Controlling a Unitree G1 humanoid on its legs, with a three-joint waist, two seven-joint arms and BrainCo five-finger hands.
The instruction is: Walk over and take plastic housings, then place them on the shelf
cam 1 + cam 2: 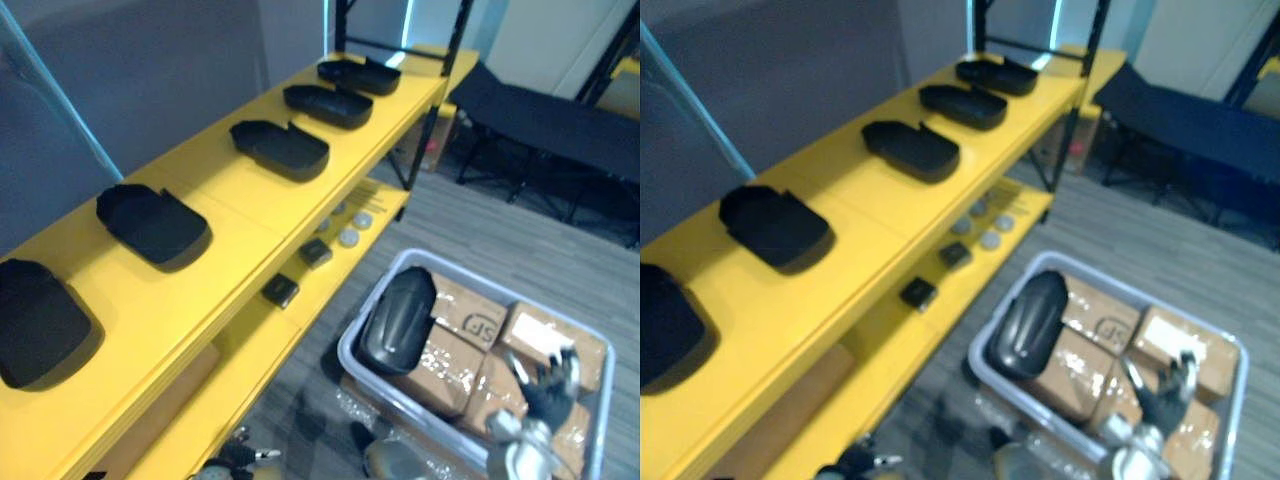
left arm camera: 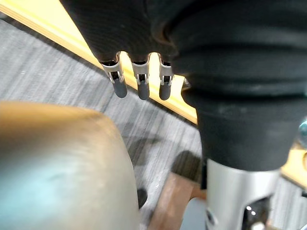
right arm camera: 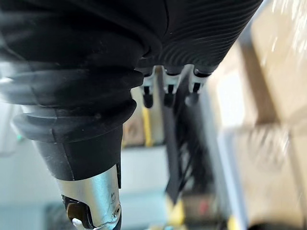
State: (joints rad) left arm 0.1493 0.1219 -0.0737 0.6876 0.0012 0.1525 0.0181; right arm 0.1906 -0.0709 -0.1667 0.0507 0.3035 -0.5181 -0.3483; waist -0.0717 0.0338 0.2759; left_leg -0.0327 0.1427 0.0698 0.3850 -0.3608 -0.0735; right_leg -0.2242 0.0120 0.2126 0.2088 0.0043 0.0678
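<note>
Housing (image 1: 398,320), lower-centre bin (image 1: 346,352): propped on boxes (image 1: 470,320); may slide if nudged. Right robot hand (image 1: 548,385), left robot hand (image 2: 142,84): released.

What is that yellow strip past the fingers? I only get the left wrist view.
Observer: Likely an edge of a yellow shelf; five black housings lie in a row on its top board.
Operator: Are there more to fetch?
Observer: Another housing lies in a grey bin, on top of cardboard boxes.
Operator: Where is the other hand?
Observer: The right hand hovers over those boxes, fingers spread, holding nothing.
</note>
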